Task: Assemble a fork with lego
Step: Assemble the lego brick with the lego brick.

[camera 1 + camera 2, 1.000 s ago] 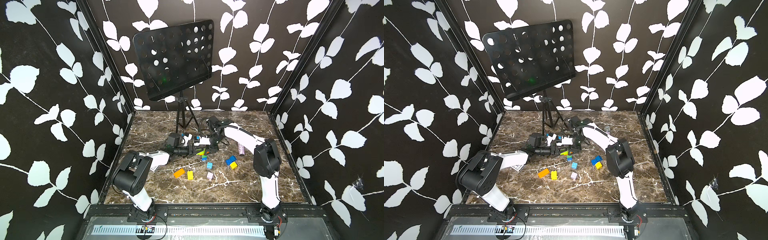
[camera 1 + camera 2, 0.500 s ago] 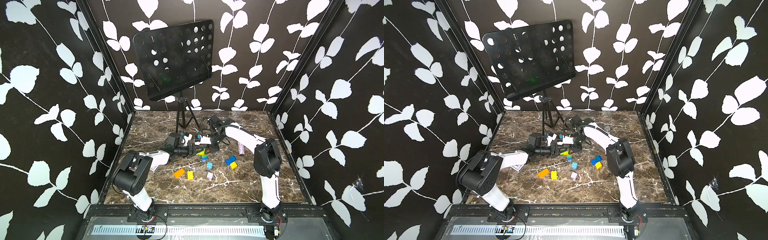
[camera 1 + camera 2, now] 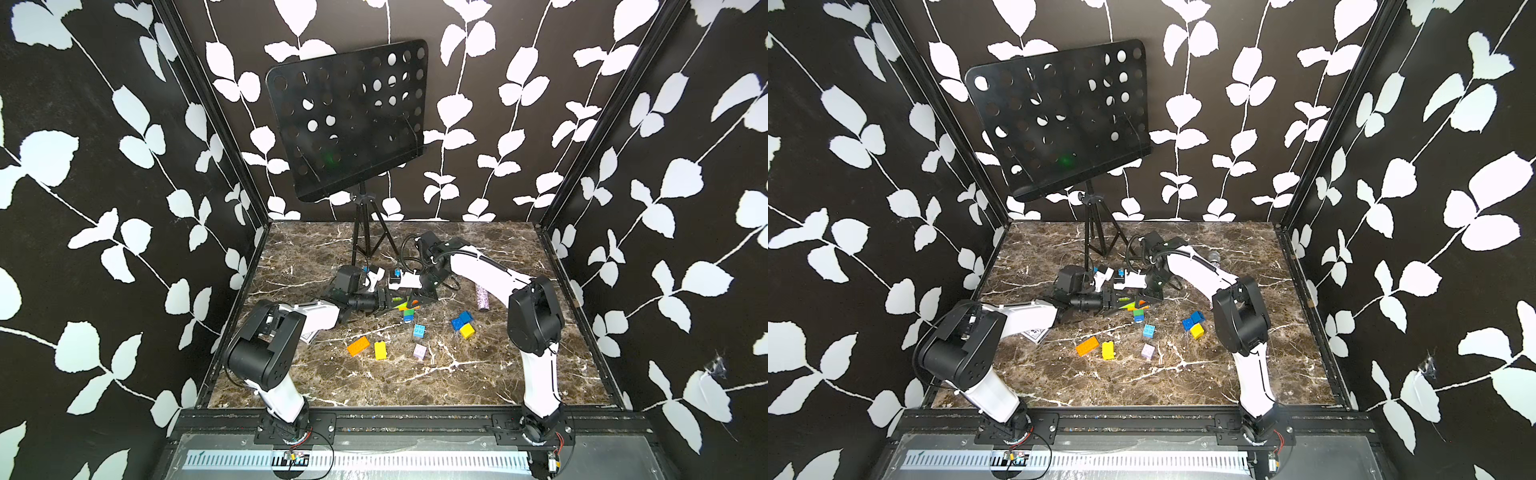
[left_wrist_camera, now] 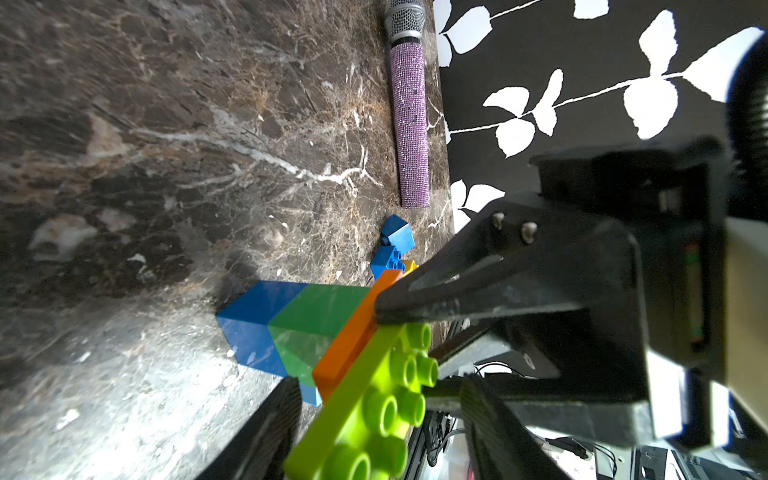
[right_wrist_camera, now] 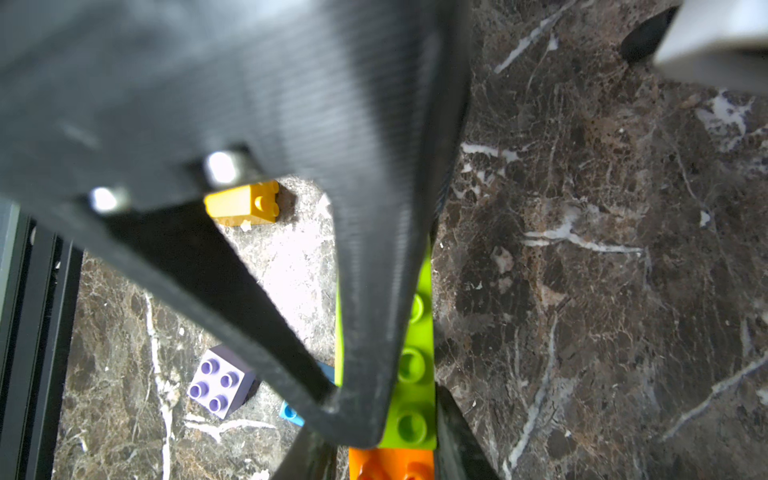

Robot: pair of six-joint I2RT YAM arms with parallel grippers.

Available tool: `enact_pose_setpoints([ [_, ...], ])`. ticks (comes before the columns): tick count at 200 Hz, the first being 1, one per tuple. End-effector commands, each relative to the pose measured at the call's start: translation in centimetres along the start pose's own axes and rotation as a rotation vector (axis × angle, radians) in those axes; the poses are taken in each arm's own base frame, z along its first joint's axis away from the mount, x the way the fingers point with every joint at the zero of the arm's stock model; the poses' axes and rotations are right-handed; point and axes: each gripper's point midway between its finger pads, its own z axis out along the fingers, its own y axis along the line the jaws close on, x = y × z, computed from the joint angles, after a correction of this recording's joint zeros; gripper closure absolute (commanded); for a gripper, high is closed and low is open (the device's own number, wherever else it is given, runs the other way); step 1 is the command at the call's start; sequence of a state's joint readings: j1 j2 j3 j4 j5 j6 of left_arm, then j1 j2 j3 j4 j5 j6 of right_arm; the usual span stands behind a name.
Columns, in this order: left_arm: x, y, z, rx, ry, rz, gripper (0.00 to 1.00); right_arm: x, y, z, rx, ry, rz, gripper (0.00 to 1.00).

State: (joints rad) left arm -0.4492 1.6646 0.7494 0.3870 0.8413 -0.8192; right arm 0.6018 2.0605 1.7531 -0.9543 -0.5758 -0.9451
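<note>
In both top views the left arm (image 3: 316, 316) and the right arm (image 3: 486, 270) meet over the middle of the worktop (image 3: 374, 386), the two pairs of jaws tip to tip. The fork (image 3: 407, 310), half built, sits at their tips. The loose bricks (image 3: 419, 330) lie scattered on the near side of the jaws, none touching them, and a microphone (image 3: 483, 297) lies off to the side of the right jaws. Left wrist view: the fork (image 4: 316, 324) shows a blue-and-green stem, an orange crossbar (image 4: 353, 340) and a lime plate (image 4: 374, 399) with its studs exposed. The left jaws stand on either side of the plate without gripping it. One finger (image 4: 478, 299) of the right jaws lays its tip on the seam between crossbar and plate. Its mate is not clearly shown, so it cannot be told whether the right jaws are pinching or merely touching. Whether the stem's blue end rests on the worktop is likewise unclear. Right wrist view: a finger (image 5: 374, 270) of the left jaws fills the picture and covers part of the lime plate (image 5: 413, 374). Past it lie a yellow brick (image 5: 243, 203) and a lilac brick (image 5: 220, 382), both apart from the jaws. The step in hand, as judged, is seating the plate on the crossbar, with the prongs not yet fitted. The next move calls for the left jaws to close on the plate as counter-support and for the right jaws to let go. A prong brick must then be fetched and pressed squarely onto the plate's studs.
</note>
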Motion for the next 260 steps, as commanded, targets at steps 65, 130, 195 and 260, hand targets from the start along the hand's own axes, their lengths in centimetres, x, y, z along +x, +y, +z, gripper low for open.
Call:
enact_pose_setpoints([
  [65,0.4,0.8,0.1,-0.038,0.019,0.012,0.39,-0.2,1.0,-0.6,-0.012,-0.007,-0.013,0.68],
  [130,0.6,1.2,0.2,-0.055,0.027,0.006,0.40,0.3,1.2,-0.4,-0.017,0.002,-0.008,0.68],
  [195,0.1,0.5,0.0,-0.047,0.012,0.021,0.37,-0.6,1.1,-1.7,0.012,-0.035,-0.016,0.69],
  [260,-0.1,0.5,0.2,-0.041,0.011,0.019,0.37,-0.3,0.7,-1.6,0.035,-0.041,0.018,0.69],
])
